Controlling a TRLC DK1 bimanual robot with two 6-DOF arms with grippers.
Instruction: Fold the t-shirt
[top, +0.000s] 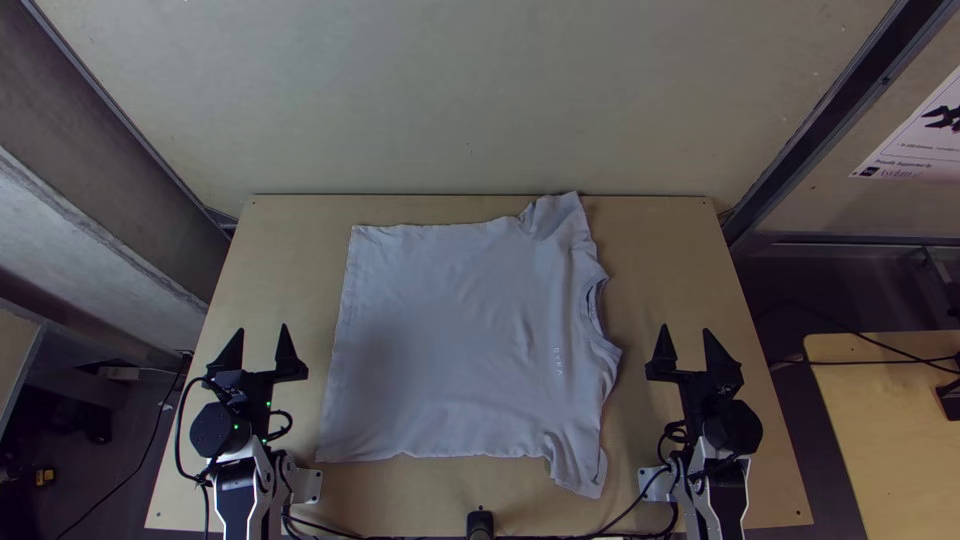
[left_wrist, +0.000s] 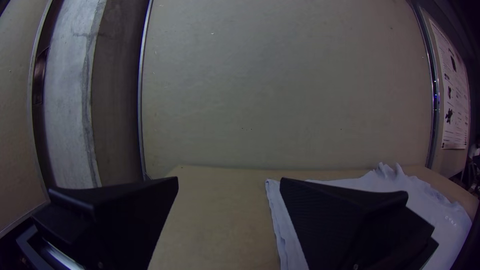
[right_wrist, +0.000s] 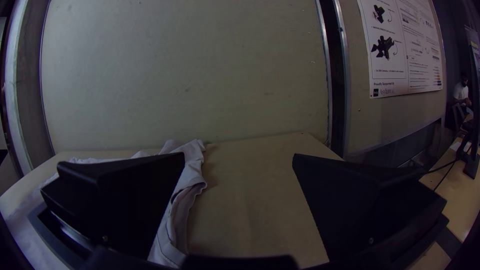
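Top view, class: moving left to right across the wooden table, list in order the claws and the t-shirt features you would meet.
Left claw, open → straight t-shirt hem → small printed letters → neckline → right claw, open.

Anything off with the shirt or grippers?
Nothing major. The shirt lies spread, collar toward the right gripper, with a few wrinkles near the sleeves. That gripper and the left one stand open and empty.
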